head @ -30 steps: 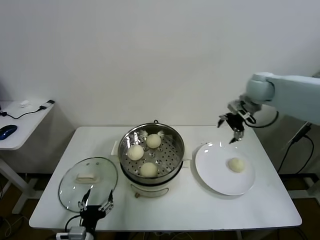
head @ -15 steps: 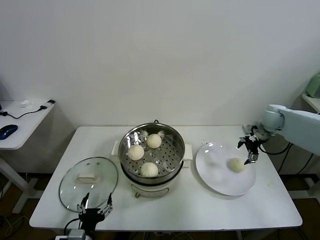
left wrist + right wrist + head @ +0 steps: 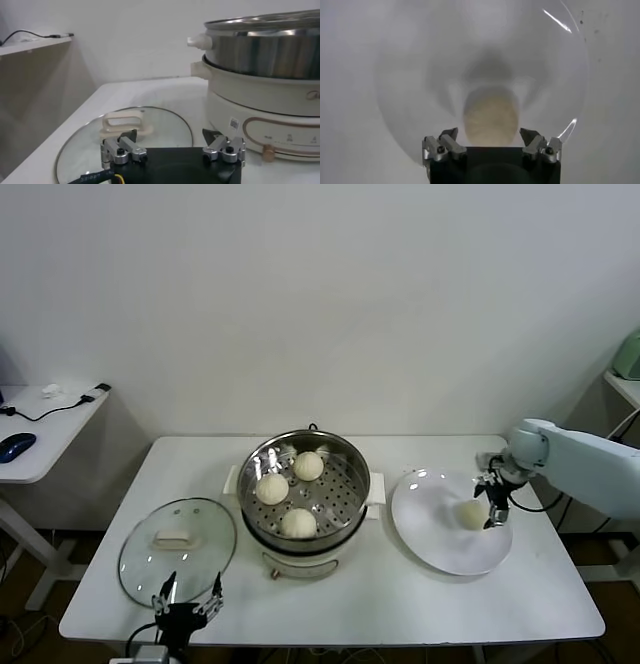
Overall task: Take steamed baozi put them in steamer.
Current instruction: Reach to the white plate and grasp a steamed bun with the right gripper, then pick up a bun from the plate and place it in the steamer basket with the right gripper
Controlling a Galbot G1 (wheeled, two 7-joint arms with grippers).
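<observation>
Lowering since a moment ago, my right gripper [image 3: 490,502] is straddling, fingers wide, the last baozi [image 3: 471,515] on the right-hand plate [image 3: 440,549]; next I'm closing, then carrying it left to the steamer [image 3: 345,459].

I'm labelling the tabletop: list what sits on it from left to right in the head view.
Glass lid → steamer holding three baozi → white plate → last baozi on the plate → right end effector at that baozi.
</observation>
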